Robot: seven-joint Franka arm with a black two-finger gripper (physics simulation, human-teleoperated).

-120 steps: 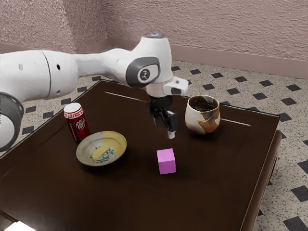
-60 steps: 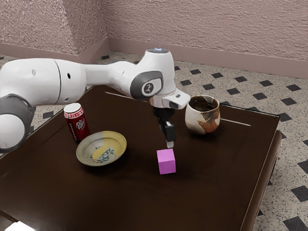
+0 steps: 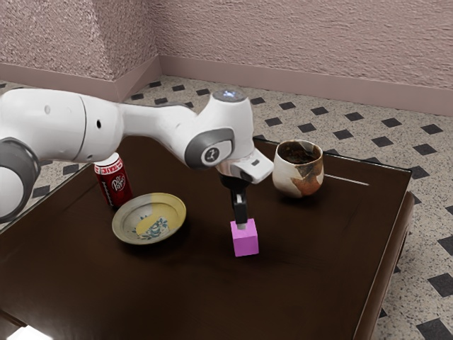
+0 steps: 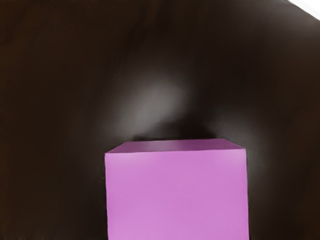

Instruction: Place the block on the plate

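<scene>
My gripper [image 3: 241, 218] points down at the pink block [image 3: 245, 244], its lower end overlapping the block's upper part in the exterior view. Whether it stands open or shut cannot be made out. The block rests flat on the dark table, apart from the plate. In the wrist view the block [image 4: 177, 195] looms large, close under the hand. To the exterior view's left of the block lies the shallow plate [image 3: 166, 210], cream and yellow with a blue pattern and nothing on it.
A red soda can [image 3: 115, 185] stands just behind the plate. On the exterior view's right, behind the block, is a brown and white cup [image 3: 298, 172] with dark contents. The dark table [image 3: 191, 297] has its side edge on the exterior view's right.
My hand has come down from above and behind the block to the block's top, turning on the way. Block, plate, can and cup have kept their places.
</scene>
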